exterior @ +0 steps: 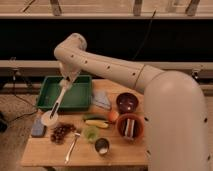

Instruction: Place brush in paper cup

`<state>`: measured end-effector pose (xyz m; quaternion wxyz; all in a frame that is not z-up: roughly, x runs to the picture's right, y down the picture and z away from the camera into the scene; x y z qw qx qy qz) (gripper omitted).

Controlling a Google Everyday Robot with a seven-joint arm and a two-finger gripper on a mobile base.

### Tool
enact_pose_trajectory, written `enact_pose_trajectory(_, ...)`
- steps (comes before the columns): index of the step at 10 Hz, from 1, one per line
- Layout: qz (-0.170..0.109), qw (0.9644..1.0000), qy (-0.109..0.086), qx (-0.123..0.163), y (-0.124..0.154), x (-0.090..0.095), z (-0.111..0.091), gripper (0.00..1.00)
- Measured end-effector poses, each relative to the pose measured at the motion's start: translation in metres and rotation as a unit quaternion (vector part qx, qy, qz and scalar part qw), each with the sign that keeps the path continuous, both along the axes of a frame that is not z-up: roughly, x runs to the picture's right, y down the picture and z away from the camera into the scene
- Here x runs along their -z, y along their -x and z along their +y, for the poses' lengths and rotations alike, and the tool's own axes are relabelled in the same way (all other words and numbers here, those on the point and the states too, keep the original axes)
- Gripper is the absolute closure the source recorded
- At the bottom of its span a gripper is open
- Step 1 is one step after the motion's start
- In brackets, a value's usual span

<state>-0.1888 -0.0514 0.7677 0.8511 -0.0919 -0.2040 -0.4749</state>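
Brush held over the paper cup at the table's left edge.

The gripper (66, 81) sits above the green tray (80, 100), clamped on the upper end of the brush (60, 100); its fingertips blur into the handle and cannot be picked apart. The brush slants down and left from the gripper, its lower end at or inside the paper cup (49, 118), with the head hidden there. No writing is legible anywhere. A blue sponge (38, 130) lies just beside the cup, grapes (62, 132) and a metal fork (72, 146) lie nearby, and the light-green cup (91, 133) and dark metallic cup (102, 146) stand further right. The arm's near end fills the right of the view, hiding part of the table (50, 152).
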Motion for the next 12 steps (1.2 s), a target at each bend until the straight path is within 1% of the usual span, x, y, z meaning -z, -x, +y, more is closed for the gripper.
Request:
enact_pose_trajectory(1,-0.001,1.0,-0.008,0.0,0.004,0.0,0.002,0.96)
enact_pose_trajectory(2,-0.003,0.9999,-0.013,0.0,0.009,0.002,0.006,0.86)
enact_pose_trajectory(3,-0.004,0.9999,-0.016,-0.001,0.01,0.003,0.008,0.79)
enact_pose_trajectory(4,-0.009,0.9998,-0.02,-0.004,0.013,0.007,0.014,0.66)
enact_pose_trajectory(6,-0.018,0.9995,-0.024,-0.007,0.016,0.016,0.024,0.48)
enact_pose_trajectory(8,-0.029,0.9991,-0.03,-0.008,0.017,0.032,0.04,0.28)
enact_pose_trajectory(9,-0.031,0.9989,-0.033,-0.009,0.015,0.035,0.044,0.22)
enact_pose_trajectory(10,-0.034,0.9988,-0.034,-0.009,0.015,0.037,0.048,0.2)
enact_pose_trajectory(12,-0.037,0.9985,-0.038,-0.008,0.02,0.039,0.051,0.2)
